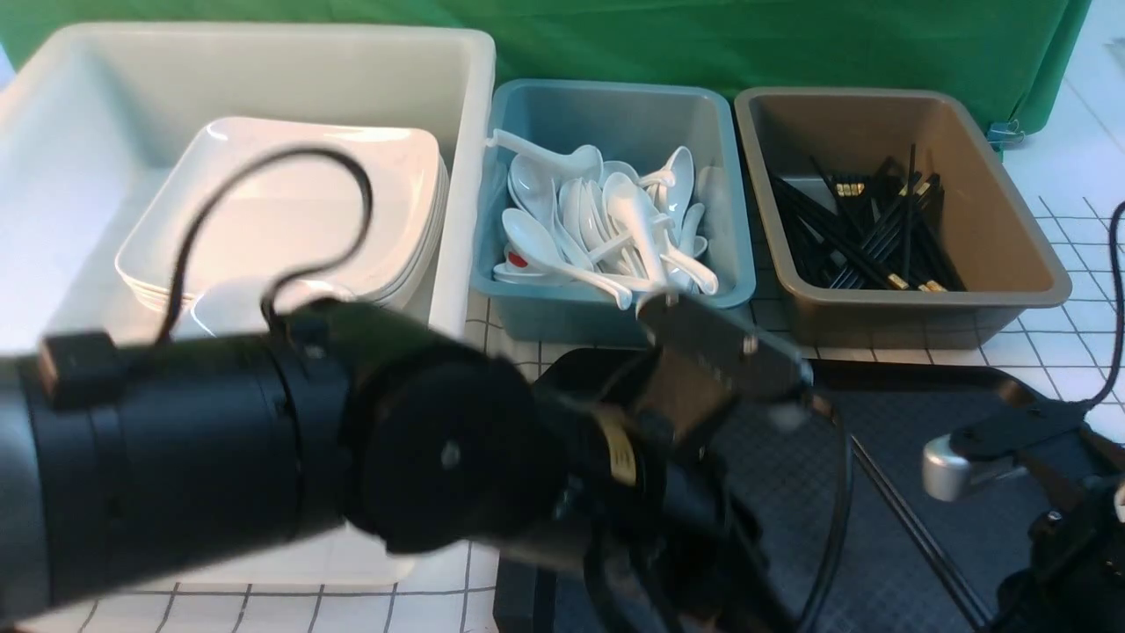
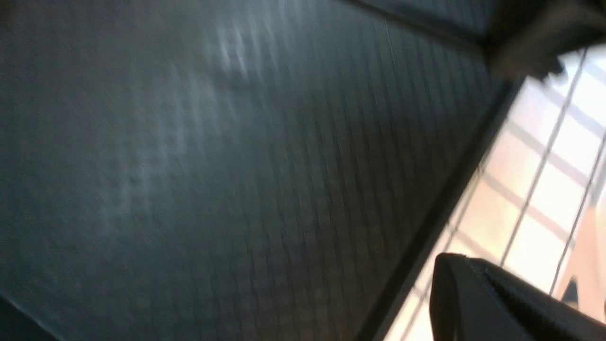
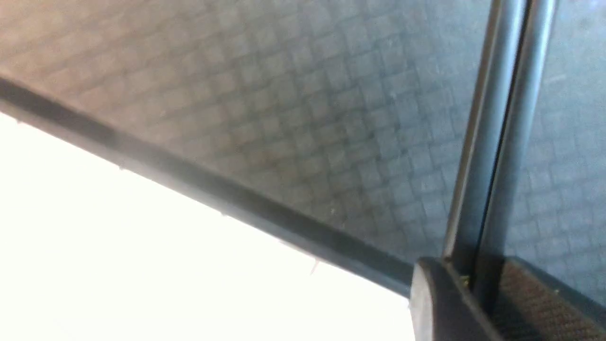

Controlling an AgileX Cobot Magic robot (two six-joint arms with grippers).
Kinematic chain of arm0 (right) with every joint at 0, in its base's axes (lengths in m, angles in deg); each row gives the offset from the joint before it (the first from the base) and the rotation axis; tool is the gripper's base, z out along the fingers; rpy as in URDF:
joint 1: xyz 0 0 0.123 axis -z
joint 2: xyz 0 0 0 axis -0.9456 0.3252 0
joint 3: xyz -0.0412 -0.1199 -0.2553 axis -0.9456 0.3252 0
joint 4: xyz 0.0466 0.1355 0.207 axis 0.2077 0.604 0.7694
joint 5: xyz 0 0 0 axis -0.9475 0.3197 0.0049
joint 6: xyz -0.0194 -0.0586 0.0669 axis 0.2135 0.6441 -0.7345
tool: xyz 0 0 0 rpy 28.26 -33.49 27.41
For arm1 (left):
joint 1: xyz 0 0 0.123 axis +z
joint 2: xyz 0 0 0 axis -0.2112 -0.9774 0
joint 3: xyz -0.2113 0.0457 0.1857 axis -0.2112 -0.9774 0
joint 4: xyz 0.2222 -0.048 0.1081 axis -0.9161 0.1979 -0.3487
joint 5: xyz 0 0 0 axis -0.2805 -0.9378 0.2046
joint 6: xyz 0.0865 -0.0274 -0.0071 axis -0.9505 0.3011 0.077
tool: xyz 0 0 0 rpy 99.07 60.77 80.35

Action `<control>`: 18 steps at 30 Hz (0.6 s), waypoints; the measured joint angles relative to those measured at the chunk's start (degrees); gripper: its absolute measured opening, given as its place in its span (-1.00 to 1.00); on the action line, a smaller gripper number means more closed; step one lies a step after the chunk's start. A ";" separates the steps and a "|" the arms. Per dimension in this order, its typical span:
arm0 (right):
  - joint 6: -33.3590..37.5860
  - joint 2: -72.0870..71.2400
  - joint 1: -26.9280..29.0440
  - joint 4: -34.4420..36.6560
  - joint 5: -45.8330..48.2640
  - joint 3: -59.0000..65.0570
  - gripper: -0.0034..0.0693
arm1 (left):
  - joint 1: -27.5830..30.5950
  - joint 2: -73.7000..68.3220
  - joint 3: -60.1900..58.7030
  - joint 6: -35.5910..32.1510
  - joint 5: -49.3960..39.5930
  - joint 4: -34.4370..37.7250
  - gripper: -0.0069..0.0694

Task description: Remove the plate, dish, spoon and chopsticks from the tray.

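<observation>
You have a white tub (image 1: 466, 114) of stacked dishes (image 1: 264, 220), a blue tub (image 1: 615, 101) of spoons, a brown tub (image 1: 1011, 220) of chopsticks, green cloth (image 1: 703, 40) behind.

Three tubs stand in a row beyond the one flat black plastic tray (image 1: 888, 527) with its fine diamond texture: one deep white tub (image 1: 79, 114), one blue tub (image 1: 615, 114) and one brown tub (image 1: 1002, 211). The white tub holds one stack of large glossy white square plates (image 1: 290, 202); about four rims show, the exact number cannot be told. The blue tub holds a heap of glossy white soup spoons (image 1: 606, 220), well over a dozen, too tangled to count. The brown tub holds many thin black chopsticks (image 1: 866, 237), uncountable. The right gripper holds one pair of long black chopsticks (image 3: 497, 142), two sticks side by side. Two robot arms are in view.
</observation>
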 joint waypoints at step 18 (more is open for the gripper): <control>2.57 3.90 5.55 0.09 2.90 -29.76 -0.53 | 10.00 0.00 10.75 0.24 13.34 -3.59 -0.83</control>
